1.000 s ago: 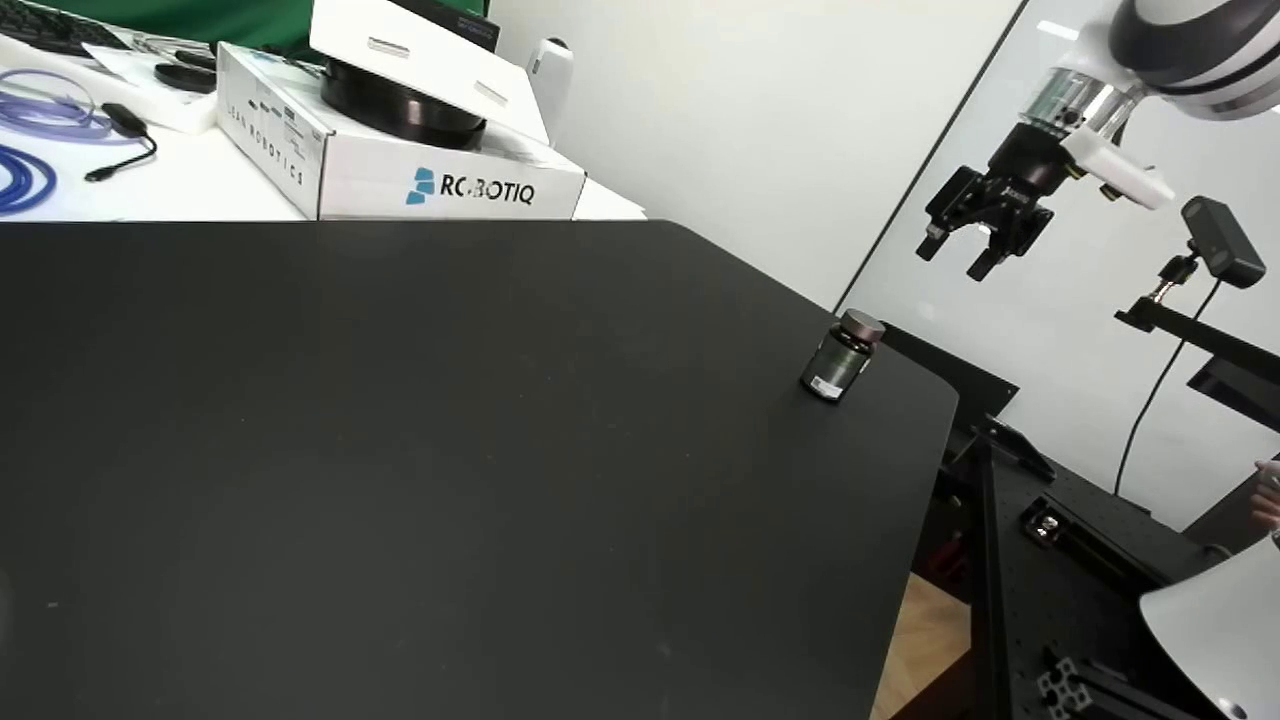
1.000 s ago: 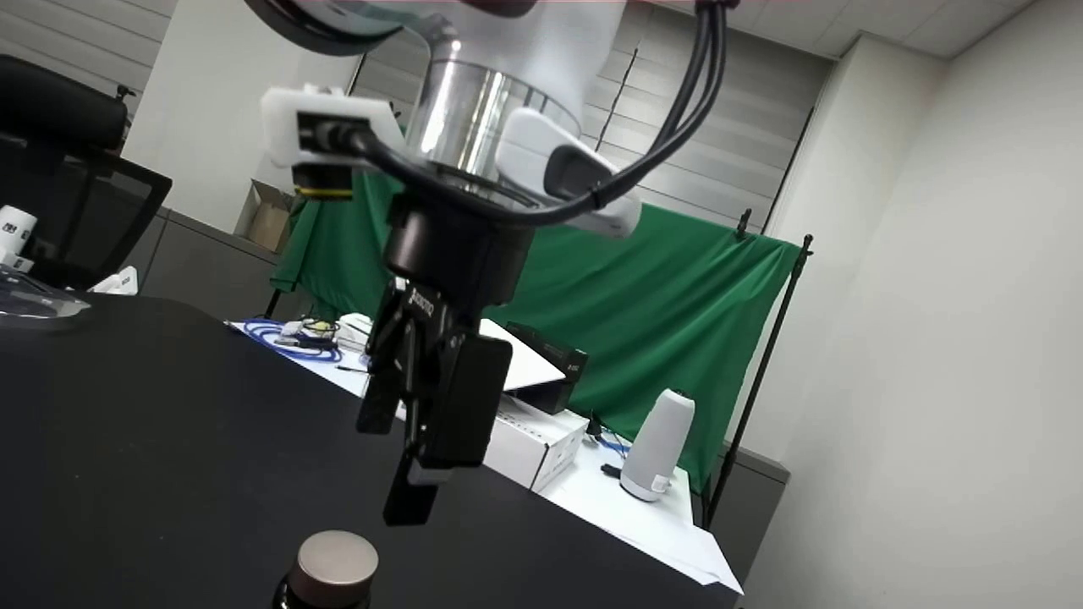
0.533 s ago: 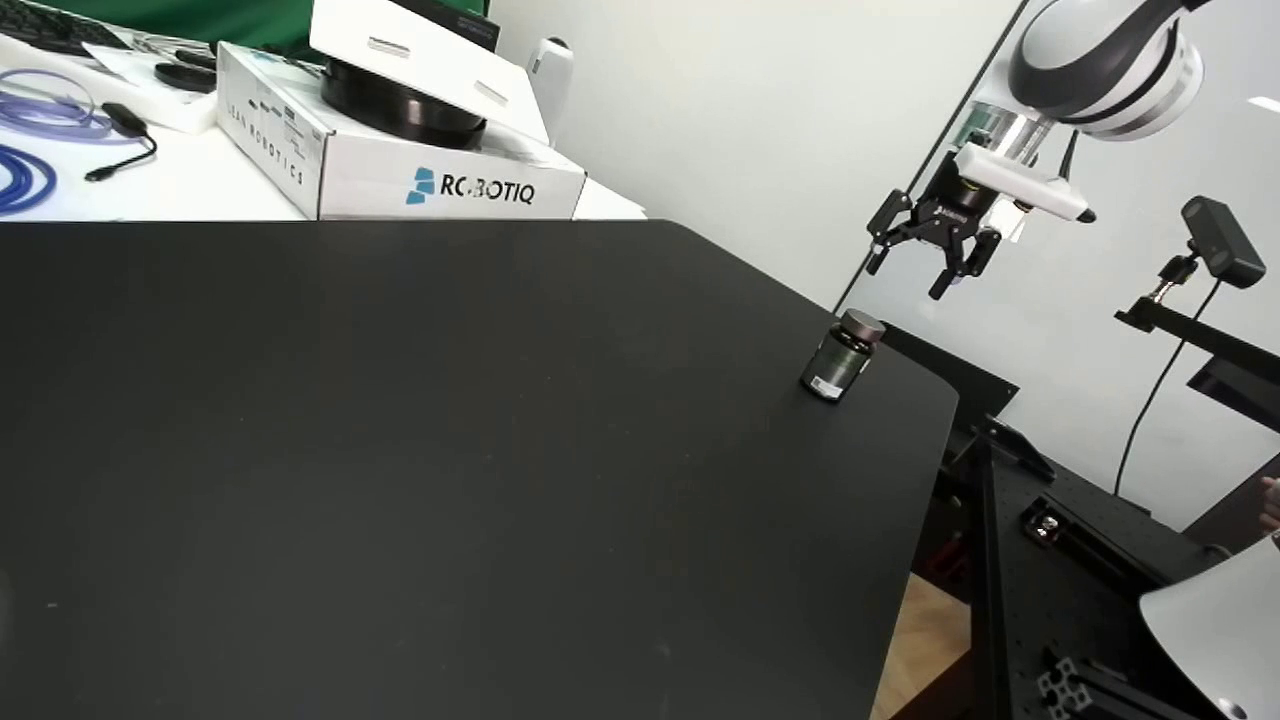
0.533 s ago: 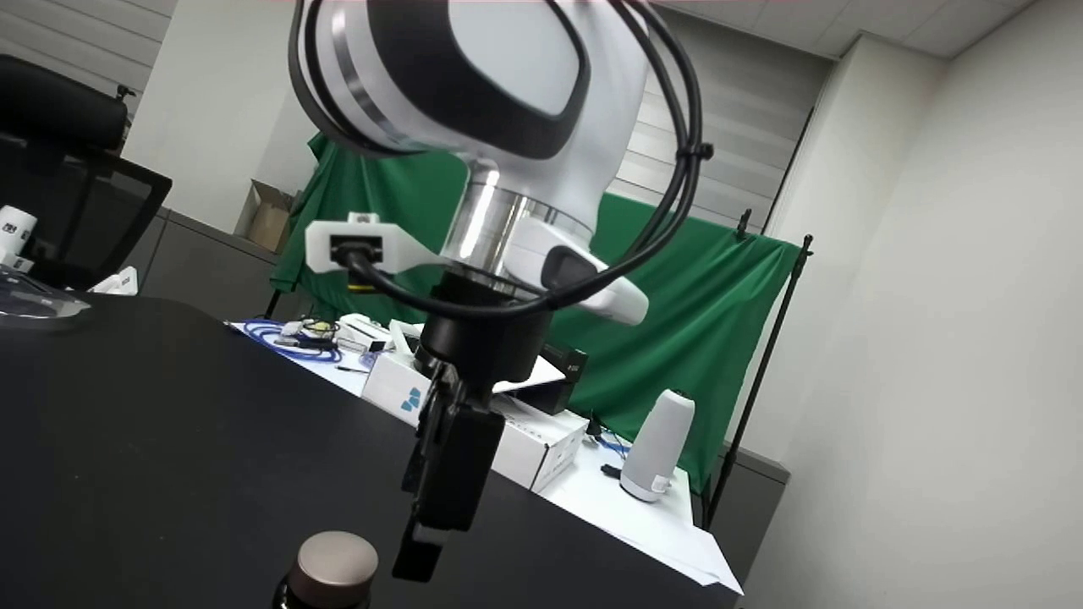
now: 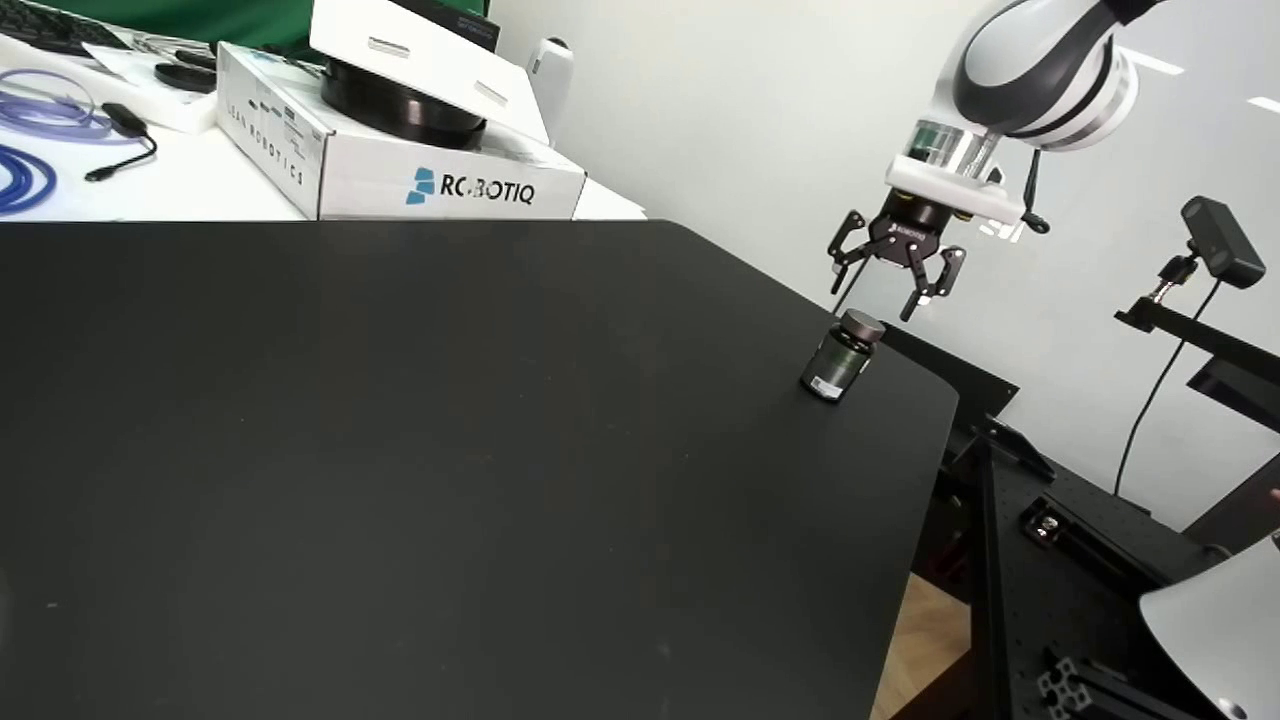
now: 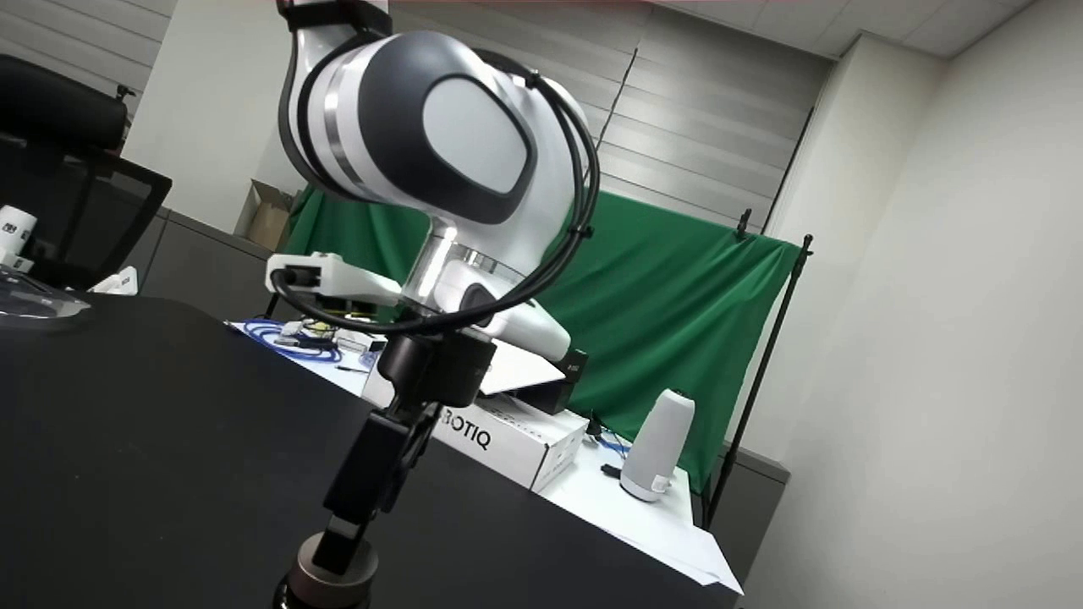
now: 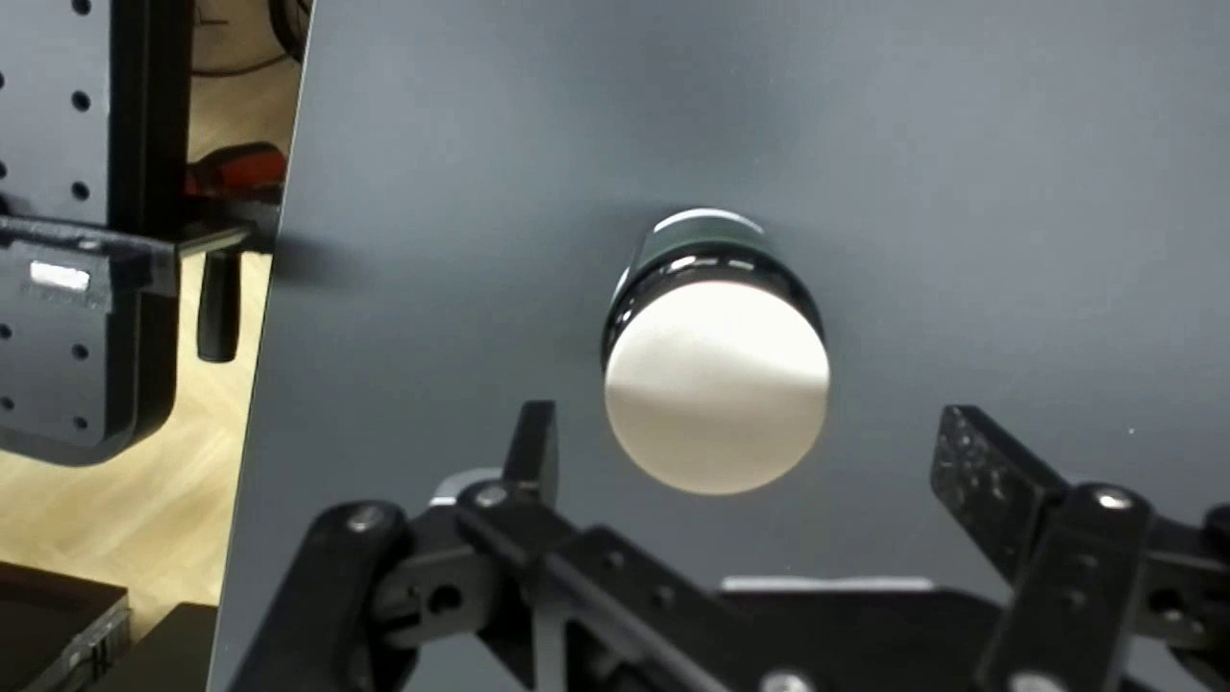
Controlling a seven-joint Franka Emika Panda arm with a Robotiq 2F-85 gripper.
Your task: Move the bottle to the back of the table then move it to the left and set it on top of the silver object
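Observation:
The bottle (image 5: 838, 368) stands upright on the black table (image 5: 450, 450) near its edge. It is small and dark, with a brownish-grey cap and a white label patch. In an exterior view only its top (image 6: 326, 592) shows. My gripper (image 5: 874, 296) is open and empty, just above the bottle. A finger (image 6: 337, 551) overlaps the cap in an exterior view. In the wrist view the cap (image 7: 716, 384) lies between and slightly ahead of the open fingertips, apart from both; the gripper (image 7: 748, 428) points down at it. I cannot identify the silver object for certain.
A white Robotiq box (image 5: 450, 185) stands on a white table beyond the black one, with blue cables (image 5: 25, 180) nearby. A shiny clear item (image 6: 34, 306) lies at the table's far end. A camera on a stand (image 5: 1222, 242) is beside the arm.
My gripper has come left and down in an exterior view, from off to the side to just over the bottle, and the hand has turned. The bottle has not moved.

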